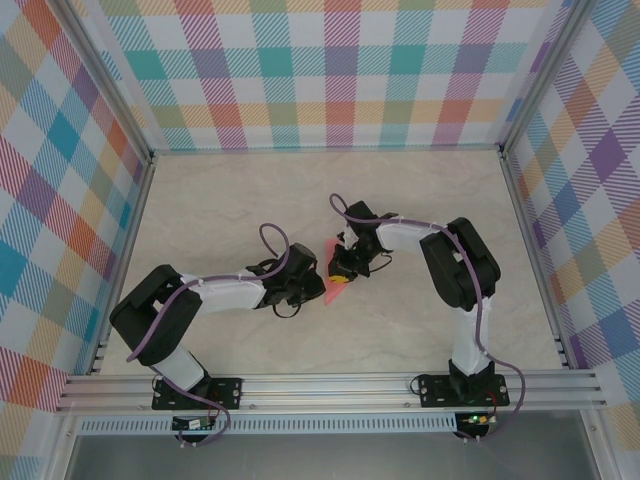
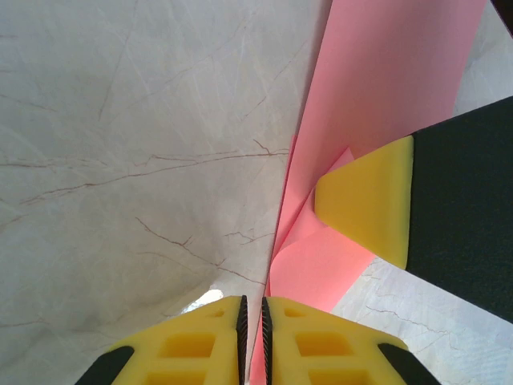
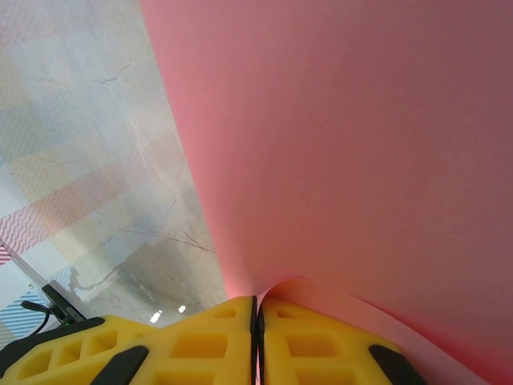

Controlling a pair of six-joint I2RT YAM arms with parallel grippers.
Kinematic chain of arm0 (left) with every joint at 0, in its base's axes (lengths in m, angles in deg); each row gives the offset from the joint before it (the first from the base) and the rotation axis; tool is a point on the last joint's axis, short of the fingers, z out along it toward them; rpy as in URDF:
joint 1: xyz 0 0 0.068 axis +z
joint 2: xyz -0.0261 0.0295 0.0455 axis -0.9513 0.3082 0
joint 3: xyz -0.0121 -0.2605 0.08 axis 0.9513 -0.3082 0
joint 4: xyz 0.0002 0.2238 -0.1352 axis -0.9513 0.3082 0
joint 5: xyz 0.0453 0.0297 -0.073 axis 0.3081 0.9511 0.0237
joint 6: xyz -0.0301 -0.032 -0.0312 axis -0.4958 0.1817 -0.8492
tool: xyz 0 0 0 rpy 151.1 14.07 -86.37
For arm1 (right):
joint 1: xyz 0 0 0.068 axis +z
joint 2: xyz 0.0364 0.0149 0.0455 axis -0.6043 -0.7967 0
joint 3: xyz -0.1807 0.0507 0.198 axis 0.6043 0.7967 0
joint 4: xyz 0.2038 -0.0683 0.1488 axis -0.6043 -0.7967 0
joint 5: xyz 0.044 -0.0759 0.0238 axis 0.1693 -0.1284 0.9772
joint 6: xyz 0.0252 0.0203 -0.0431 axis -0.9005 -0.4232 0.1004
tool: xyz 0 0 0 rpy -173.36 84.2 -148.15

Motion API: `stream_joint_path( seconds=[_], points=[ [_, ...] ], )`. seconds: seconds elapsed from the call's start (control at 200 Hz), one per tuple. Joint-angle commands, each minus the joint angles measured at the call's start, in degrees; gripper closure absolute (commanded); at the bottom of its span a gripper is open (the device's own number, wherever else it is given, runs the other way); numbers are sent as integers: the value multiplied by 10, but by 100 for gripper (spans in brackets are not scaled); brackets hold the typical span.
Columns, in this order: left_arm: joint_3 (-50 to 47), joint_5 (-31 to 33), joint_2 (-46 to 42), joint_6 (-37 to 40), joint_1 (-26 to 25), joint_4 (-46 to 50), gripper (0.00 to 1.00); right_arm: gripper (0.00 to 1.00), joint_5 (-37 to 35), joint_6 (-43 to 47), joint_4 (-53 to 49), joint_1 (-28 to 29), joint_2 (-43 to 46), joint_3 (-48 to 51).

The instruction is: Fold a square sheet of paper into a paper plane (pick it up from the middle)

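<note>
Both arms meet at the middle of the counter [image 1: 250, 200], with the pink sheet of paper [image 1: 330, 280] caught between them, well clear of the walls. The left gripper [image 2: 253, 311] is at a thin edge of the sheet, its yellow tips slightly apart with a narrow gap between them. The right gripper [image 3: 256, 309] is likewise slightly open at the sheet, where a curled layer rises just above its tips.

I judge the step in hand to be a mid-sequence fold; the sheet is already creased and layered, not yet a dart. To do it well I would hold one pinch fixed as an anchor and move the other slowly along the crease line. The paper should stay taut but not stretched, so the layers lie flush and the edge does not tear or slip out.

In the left wrist view, the right gripper appears as a yellow wedge touching the fold, very near my left tips. That closeness is the main obstruction. Purple cables [image 1: 275, 235] loop above each wrist. Checked walls [image 1: 340, 70] and a metal rail [image 1: 330, 385] bound the workspace, well apart from the paper.
</note>
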Motion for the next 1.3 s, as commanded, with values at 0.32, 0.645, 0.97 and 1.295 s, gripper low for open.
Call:
stream_joint_path(
  seconds=[0.32,0.645,0.97,1.295],
  points=[
    [16,11,-14,9,0,13,85,89,-10,7,-13,3,26,2],
    [14,11,-14,8,0,13,85,89,-10,6,-13,3,24,2],
    [14,11,-14,8,0,13,85,89,-11,10,-20,3,6,1],
    [17,13,-14,10,2,14,85,85,13,17,-11,3,-11,-3]
  ],
)
